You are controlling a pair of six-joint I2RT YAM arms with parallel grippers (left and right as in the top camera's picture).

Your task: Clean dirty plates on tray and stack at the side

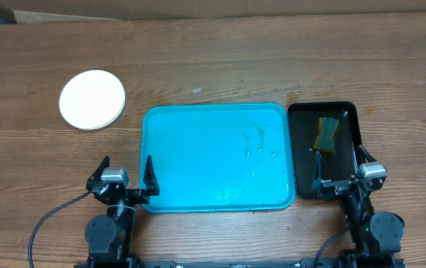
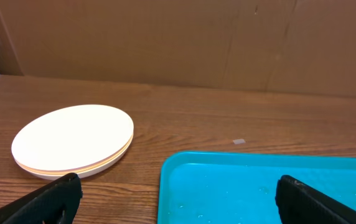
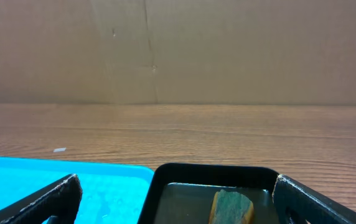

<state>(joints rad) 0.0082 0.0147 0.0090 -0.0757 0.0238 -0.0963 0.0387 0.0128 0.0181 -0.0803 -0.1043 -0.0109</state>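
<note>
The blue tray (image 1: 198, 156) lies in the middle of the wooden table (image 1: 220, 67), its floor marked with wet streaks and droplets, mostly toward its right half. The plates (image 1: 91, 99) are off the tray, stacked on the table beyond its far left corner and well apart from its rim. The top plate is white. In the left wrist view the stack (image 2: 72, 140) shows thin edges under the top plate, one of them yellowish, though how many plates lie there is hard to count.

Just beside the tray's right edge sits a narrow black tray (image 1: 345, 119), with a green and yellow sponge (image 1: 326, 134) lying in its far half; the right wrist view shows the sponge (image 3: 232, 206) inside the black rim (image 3: 209, 169).

The left gripper (image 1: 126, 164) hovers at the tray's near left corner with its jaws spread wide and nothing between them: one finger (image 2: 47, 199) is over bare wood and the other (image 2: 315, 202) over the blue floor (image 2: 228, 186). The right gripper (image 1: 339, 160) is past the tray's near right corner, over the near half of the black tray — jaws equally wide, gripping nothing.
</note>
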